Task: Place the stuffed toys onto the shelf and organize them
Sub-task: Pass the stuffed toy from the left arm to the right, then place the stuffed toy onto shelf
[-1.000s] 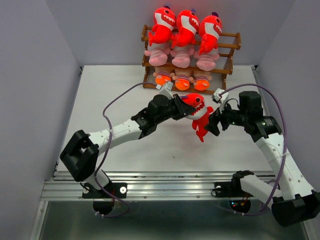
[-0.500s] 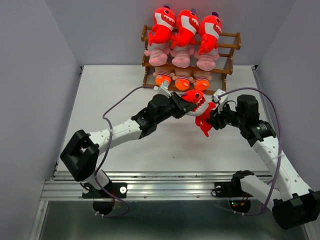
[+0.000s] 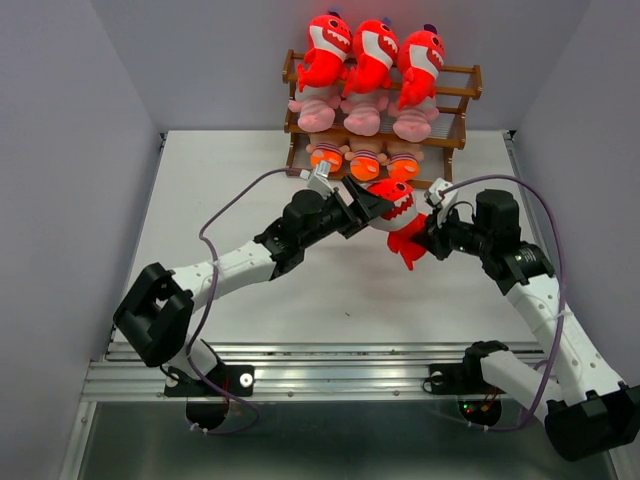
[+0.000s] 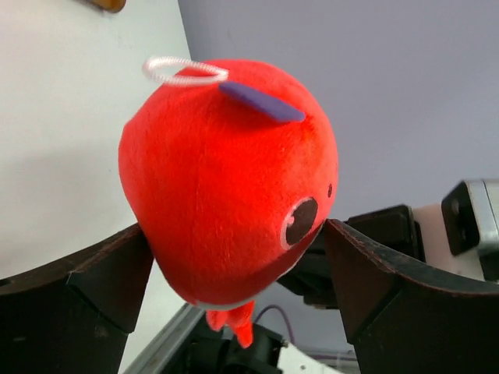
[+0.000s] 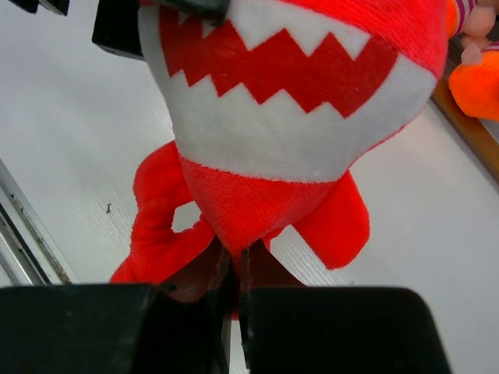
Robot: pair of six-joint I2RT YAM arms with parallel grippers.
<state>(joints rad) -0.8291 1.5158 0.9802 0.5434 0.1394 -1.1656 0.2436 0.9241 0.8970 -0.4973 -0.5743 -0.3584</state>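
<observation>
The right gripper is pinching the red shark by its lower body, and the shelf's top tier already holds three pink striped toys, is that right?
Not quite. The top tier of the shelf holds three red sharks; the pink striped toys sit one tier below, as the top external view shows. The right gripper does pinch the held shark low down.

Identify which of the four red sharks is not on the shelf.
The red shark in front of the shelf, its lower end pinched by the right gripper; the other three sharks sit on its top tier.
</observation>
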